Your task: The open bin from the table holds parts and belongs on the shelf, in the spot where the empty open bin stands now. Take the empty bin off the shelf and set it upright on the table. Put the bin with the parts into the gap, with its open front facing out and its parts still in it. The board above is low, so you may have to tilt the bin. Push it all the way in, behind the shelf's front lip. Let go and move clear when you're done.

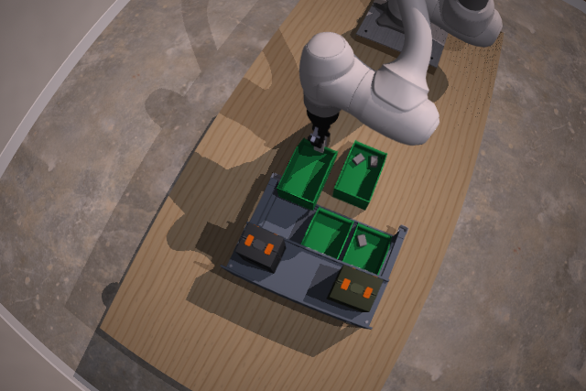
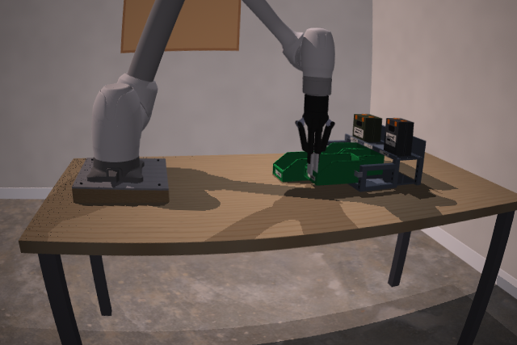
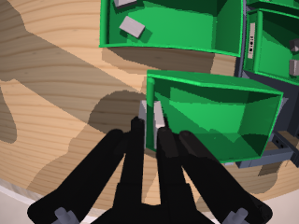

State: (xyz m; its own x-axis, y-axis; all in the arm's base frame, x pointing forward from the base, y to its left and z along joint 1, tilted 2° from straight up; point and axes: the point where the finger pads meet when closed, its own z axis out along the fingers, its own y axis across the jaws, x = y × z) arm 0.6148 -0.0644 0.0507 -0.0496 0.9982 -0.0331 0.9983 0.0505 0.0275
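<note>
The empty green bin (image 1: 302,176) (image 2: 336,172) (image 3: 210,117) is upright in front of the shelf's end bay, its back end overlapping the shelf's front edge in the top view. My gripper (image 1: 319,146) (image 2: 312,174) (image 3: 149,110) points down and is shut on its front wall, one finger inside and one outside. Whether its underside touches the table is hard to tell. The green bin with parts (image 1: 357,180) (image 2: 291,161) (image 3: 187,25) stands upright beside it, two grey parts visible inside. The grey shelf (image 1: 298,268) (image 2: 420,147) has an open bay behind the empty bin.
Two other green bins (image 1: 329,233) (image 1: 369,254) sit in the neighbouring bays, one with a grey part showing. A black box (image 1: 260,249) (image 2: 398,136) and an olive box (image 1: 357,289) (image 2: 367,128) stand on the upper board. A side post (image 1: 401,235) rises at the shelf's other end.
</note>
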